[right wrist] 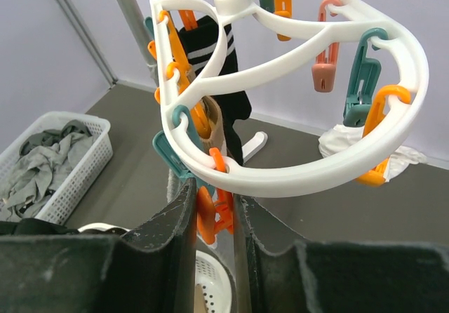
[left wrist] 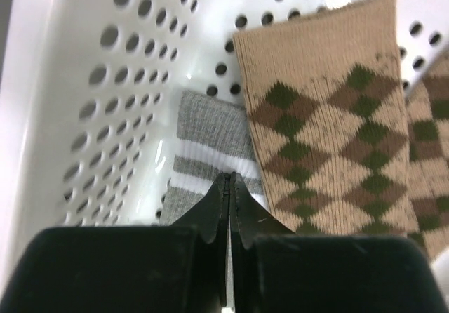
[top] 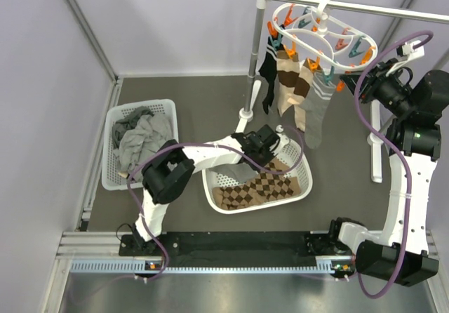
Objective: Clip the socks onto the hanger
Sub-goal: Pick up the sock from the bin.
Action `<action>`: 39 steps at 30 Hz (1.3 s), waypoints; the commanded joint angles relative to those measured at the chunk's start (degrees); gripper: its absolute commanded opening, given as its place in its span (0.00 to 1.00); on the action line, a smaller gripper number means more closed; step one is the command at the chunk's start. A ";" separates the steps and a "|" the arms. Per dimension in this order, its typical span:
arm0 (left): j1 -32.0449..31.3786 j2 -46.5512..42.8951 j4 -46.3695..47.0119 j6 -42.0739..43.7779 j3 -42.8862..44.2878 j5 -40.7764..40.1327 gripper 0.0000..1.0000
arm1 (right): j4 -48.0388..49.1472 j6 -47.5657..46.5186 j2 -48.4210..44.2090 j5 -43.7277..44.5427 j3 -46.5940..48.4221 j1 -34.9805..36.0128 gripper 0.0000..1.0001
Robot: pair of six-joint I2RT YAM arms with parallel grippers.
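Note:
The hanger (top: 324,20) hangs from a rail at the back right. A black sock (top: 269,71), a tan sock with brown bands (top: 289,81) and a grey sock (top: 319,109) are clipped to it. My right gripper (right wrist: 214,194) is at the hanger's near rim (right wrist: 316,178), shut on an orange peg (right wrist: 210,215). In the top view that gripper (top: 354,81) sits at the hanger's right side. My left gripper (left wrist: 229,178) reaches down into the white basket (left wrist: 91,116). It is shut, its tips pinching a grey sock with white stripes (left wrist: 207,127).
A brown diamond-patterned cloth (left wrist: 330,130) lies beside the grey sock in the centre basket (top: 298,194). A second white basket (top: 112,180) at the left holds a heap of grey garments (top: 137,141). The rack's upright pole (top: 254,53) stands left of the hanger.

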 commanded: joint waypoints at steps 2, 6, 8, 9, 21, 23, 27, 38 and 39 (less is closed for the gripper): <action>0.25 -9.62 1.12 0.54 -2.37 1.86 0.00 | 0.28 -0.16 -1.23 -1.27 0.77 -0.62 0.00; 0.51 -7.97 1.04 0.89 -2.37 0.90 0.03 | 0.45 0.11 -1.40 -1.35 0.86 -0.62 0.00; 0.60 -5.25 -1.76 0.89 -0.27 1.42 0.00 | 0.28 0.02 -1.49 -1.35 0.86 -0.62 0.00; 0.60 -4.45 -2.74 0.55 0.96 1.51 0.00 | 0.10 -0.07 -1.58 -1.27 1.04 -0.62 0.00; 0.78 -21.83 10.33 -0.42 -10.35 0.28 0.00 | -0.34 -0.16 -1.75 -1.00 1.39 -0.62 0.00; 0.78 -26.49 16.29 -0.51 -12.55 1.07 0.00 | -0.25 -0.16 -1.93 -0.91 1.30 -0.62 0.00; 0.78 -32.91 26.31 -2.01 -18.44 2.48 0.00 | 0.01 0.11 -1.84 -0.91 1.65 -0.62 0.00; 0.78 -36.79 44.18 -3.06 -17.23 9.68 0.00 | 0.98 1.51 -1.58 -1.62 2.09 -0.62 0.00; 0.78 -36.53 45.41 -3.41 -16.96 9.95 0.00 | 1.07 1.51 -1.58 -1.62 2.09 -0.62 0.00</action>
